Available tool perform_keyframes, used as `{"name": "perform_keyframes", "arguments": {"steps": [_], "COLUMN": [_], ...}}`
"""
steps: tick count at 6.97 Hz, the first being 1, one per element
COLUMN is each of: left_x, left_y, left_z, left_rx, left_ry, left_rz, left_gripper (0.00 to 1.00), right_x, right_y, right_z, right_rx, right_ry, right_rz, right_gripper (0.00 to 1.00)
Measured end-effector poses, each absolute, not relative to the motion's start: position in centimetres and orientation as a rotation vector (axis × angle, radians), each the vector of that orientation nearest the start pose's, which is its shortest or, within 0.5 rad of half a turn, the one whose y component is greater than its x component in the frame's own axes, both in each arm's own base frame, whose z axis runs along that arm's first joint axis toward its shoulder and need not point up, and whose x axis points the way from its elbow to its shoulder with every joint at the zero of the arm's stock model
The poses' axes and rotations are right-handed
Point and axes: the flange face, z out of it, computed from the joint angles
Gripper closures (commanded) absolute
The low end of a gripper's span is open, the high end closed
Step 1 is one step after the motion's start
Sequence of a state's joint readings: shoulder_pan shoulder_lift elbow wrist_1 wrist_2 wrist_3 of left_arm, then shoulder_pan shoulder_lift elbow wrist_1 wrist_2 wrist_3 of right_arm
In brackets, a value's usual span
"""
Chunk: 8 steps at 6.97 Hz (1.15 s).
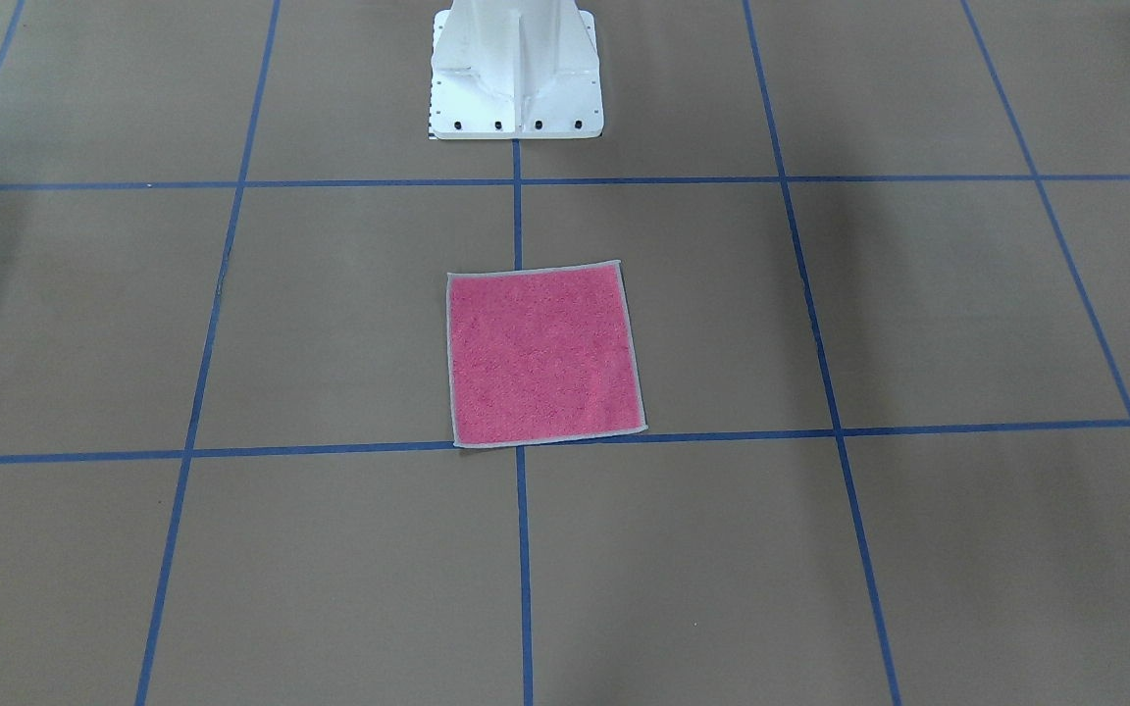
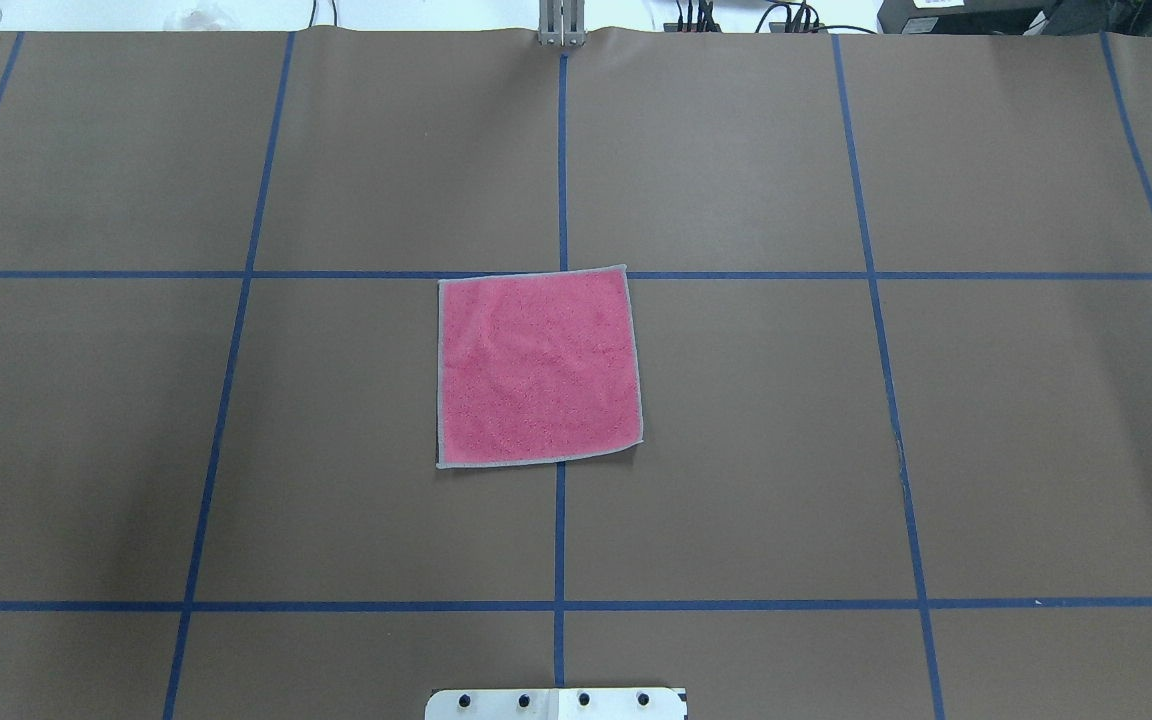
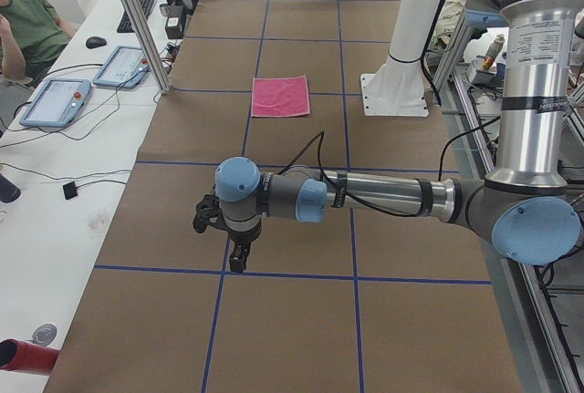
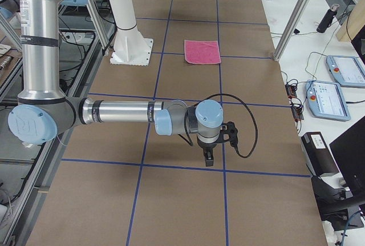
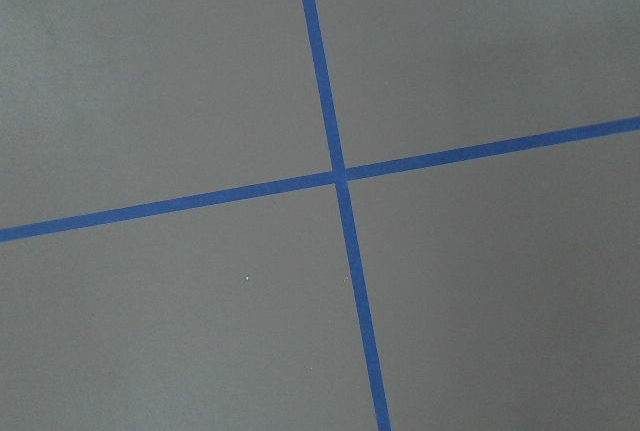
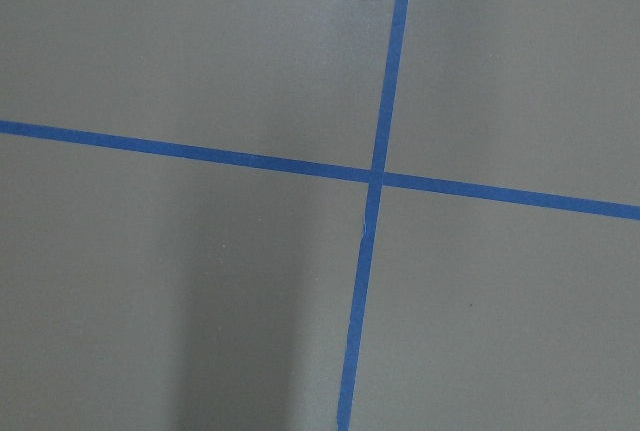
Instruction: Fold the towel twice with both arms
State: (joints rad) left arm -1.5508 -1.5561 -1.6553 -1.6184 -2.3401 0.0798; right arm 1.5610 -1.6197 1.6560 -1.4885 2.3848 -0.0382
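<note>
Brown taped table (image 2: pixel 986 450): towel (image 2: pixel 536 365) flat, pink up, well apart from left gripper (image 3: pixel 238 260) and right gripper (image 4: pixel 209 157); can't tell whether either is parted or closed.

We see soft, even light. Broad faint shadows darken the table (image 2: pixel 736 450) well to either side of the towel (image 2: pixel 536 365), which is itself bright and sharp. The wrist views look dimmer and greyer.

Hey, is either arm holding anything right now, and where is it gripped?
Nothing is held. The towel lies flat on the table, untouched. The left pincer and right pincer hang over the table far from it.
</note>
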Motion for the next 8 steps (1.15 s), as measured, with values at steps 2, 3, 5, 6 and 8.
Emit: {"name": "perform_keyframes", "arguments": {"steps": [2,3,5,6,8], "left_x": [-5.41,-5.40,-5.40,-5.39,-5.39], "left_y": [-49.17,-49.05,-48.97,-48.98,-49.38], "left_z": [62.11,62.23,62.32,62.30,61.99], "left_rx": [0.132,0.131,0.130,0.131,0.134], "left_ry": [0.767,0.769,0.770,0.770,0.769], "left_rz": [0.139,0.138,0.138,0.139,0.139], "left_gripper": [0.00,0.00,0.00,0.00,0.00], "right_x": [5.68,5.69,5.70,5.69,5.67], "right_y": [-47.88,-47.88,-47.94,-48.09,-48.56], "right_z": [62.90,62.91,62.91,62.81,62.40], "right_rx": [0.124,0.124,0.123,0.124,0.127], "right_ry": [-0.807,-0.805,-0.805,-0.805,-0.807], "right_rz": [-0.092,-0.092,-0.090,-0.087,-0.084], "right_gripper": [0.00,0.00,0.00,0.00,0.00]}}
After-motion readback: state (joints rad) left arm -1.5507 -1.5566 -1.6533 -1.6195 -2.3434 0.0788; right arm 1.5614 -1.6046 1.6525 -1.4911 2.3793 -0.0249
